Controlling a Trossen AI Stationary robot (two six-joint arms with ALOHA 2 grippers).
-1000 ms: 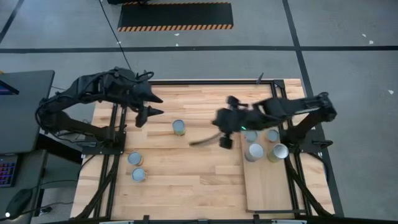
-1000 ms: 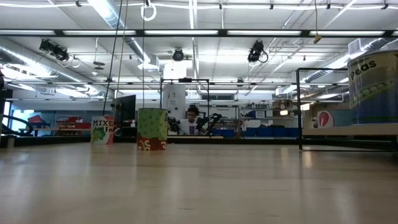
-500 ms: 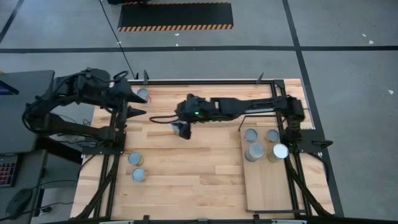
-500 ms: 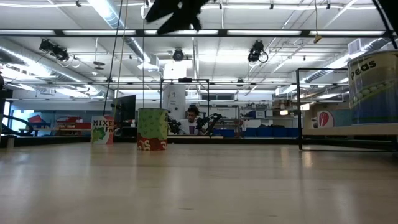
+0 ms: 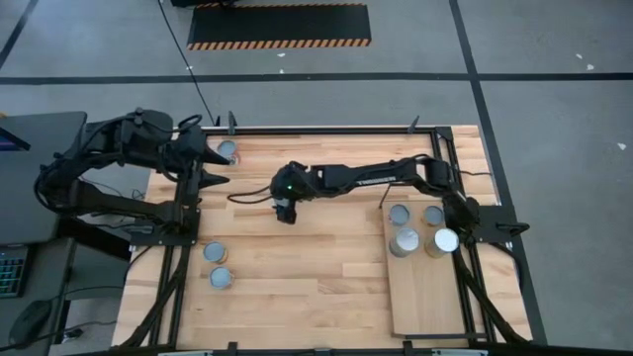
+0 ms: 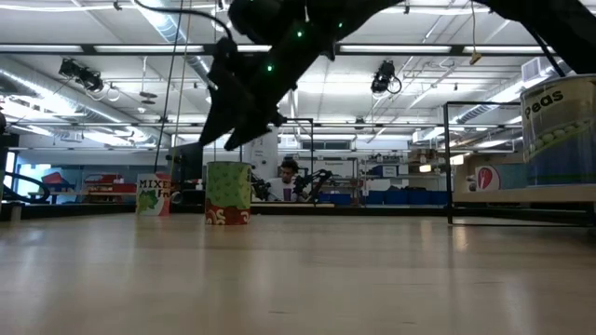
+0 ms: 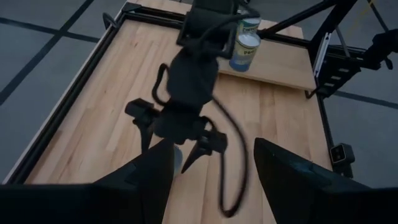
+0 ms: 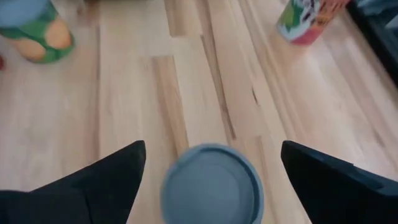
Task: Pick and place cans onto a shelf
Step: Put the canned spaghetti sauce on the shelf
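Note:
My right gripper (image 5: 286,210) is open and reaches across to the table's middle. It hovers over a green-labelled can (image 8: 211,183), one finger on each side of the can's silver top, touching nothing. The low view shows the gripper (image 6: 228,135) just above that can (image 6: 228,193). My left gripper (image 5: 222,169) is open and empty at the far left, next to another can (image 5: 226,150). Two cans (image 5: 218,264) stand upright at the near left. The shelf (image 5: 425,297) lies at the right with several cans (image 5: 404,240) standing on its far end.
A black metal frame (image 5: 326,129) edges the table. In the low view a tall peas can (image 6: 559,130) stands on the shelf at the right, and a "mixed" can (image 6: 154,195) stands far left. Bare wood (image 5: 307,287) lies between the left cans and the shelf.
My right gripper has swung from beside the shelf toward the table's left, to above the middle can, and has come down toward it. My left gripper has drawn back toward the left edge, uncovering the far-left can. No can has moved.

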